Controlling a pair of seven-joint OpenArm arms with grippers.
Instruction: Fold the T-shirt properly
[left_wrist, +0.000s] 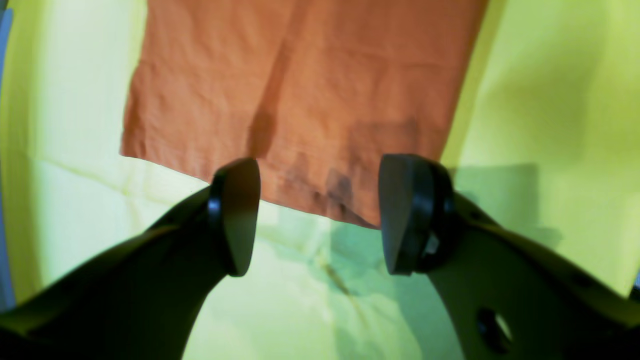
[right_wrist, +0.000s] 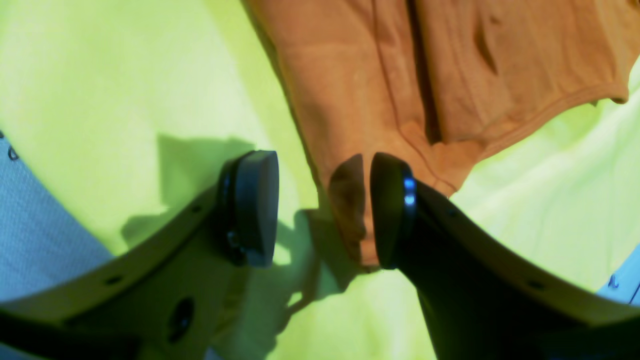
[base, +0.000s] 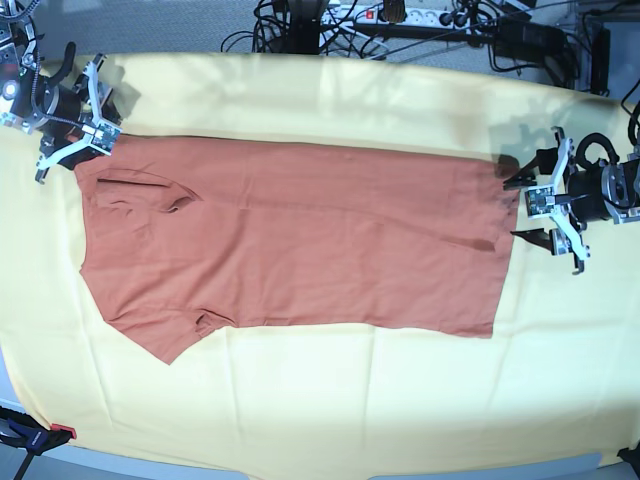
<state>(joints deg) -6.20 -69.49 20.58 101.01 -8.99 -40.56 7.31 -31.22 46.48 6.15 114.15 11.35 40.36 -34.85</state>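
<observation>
Rust-orange cotton T-shirt (base: 300, 240) spread flat on the pale yellow cloth (base: 320, 400), an arm at each end.

The left gripper (left_wrist: 320, 215) hangs just off the shirt's bottom hem, its dark padded fingers (left_wrist: 240, 215) wide apart and holding nothing. The right gripper (right_wrist: 325, 210) is at the top end beside a folded-in sleeve, jaws also spread; the shirt's corner lies well below the pads, untouched. A tangle of black cables (base: 400, 20) lies beyond the far edge.
</observation>
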